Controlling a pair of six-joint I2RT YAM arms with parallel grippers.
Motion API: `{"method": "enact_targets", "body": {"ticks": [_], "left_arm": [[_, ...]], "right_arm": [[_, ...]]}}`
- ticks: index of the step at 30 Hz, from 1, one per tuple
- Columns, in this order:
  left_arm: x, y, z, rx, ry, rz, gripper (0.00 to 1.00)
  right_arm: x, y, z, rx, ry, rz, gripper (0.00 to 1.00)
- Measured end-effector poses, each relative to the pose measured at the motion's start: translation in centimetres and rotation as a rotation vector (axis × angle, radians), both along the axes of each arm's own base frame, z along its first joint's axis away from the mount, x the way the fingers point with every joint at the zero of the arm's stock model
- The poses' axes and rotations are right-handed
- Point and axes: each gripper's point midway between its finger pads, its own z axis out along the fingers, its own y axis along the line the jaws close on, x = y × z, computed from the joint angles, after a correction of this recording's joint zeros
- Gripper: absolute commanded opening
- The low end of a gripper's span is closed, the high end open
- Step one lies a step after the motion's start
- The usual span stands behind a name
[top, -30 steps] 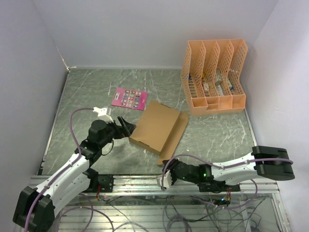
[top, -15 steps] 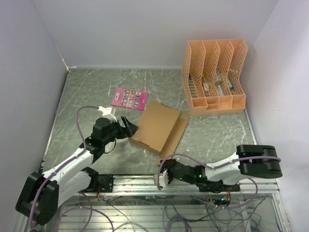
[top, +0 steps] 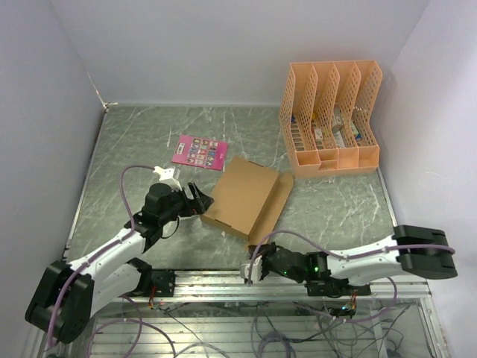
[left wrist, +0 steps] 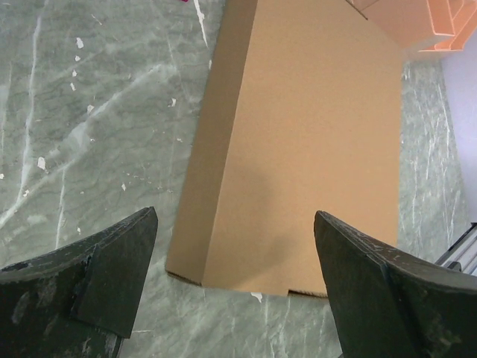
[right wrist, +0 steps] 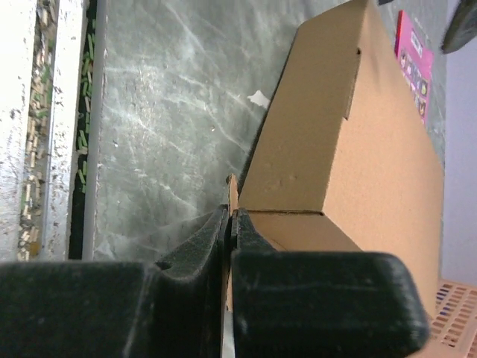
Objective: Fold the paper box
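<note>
Folded to a shallow box (top: 240, 195) except the 5 o'clock flap (top: 274, 207), flat on the surface (top: 149, 142), pinched in clenched right gripper (right wrist: 231, 212); left gripper (left wrist: 235, 216) released at 9 o'clock.

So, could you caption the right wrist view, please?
The right gripper shut on a thin flap edge of the brown paper box.

Orange file organizer (top: 335, 159), pink card (top: 199, 152)

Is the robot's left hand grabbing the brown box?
No, the left gripper is wide open, and neither finger touches the paper box.
</note>
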Motion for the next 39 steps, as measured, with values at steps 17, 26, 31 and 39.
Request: {"method": "enact_targets", "body": {"ticks": [17, 26, 31, 39], "left_arm": [[0.6, -0.2, 0.7, 0.023, -0.042, -0.024, 0.97], [1.4, 0.8, -1.0, 0.102, -0.007, 0.025, 0.99], [2.1, 1.0, -1.1, 0.123, -0.010, 0.033, 0.99], [5.7, -0.3, 0.1, 0.133, -0.041, 0.032, 0.99]], "right_arm": [[2.1, 0.0, -0.1, 0.004, 0.197, -0.104, 0.00], [5.4, 2.4, -0.9, 0.000, 0.194, -0.054, 0.00], [7.4, 2.4, -0.4, 0.032, 0.209, -0.089, 0.00], [7.6, 2.1, 0.0, 0.117, 0.336, -0.219, 0.00]]}}
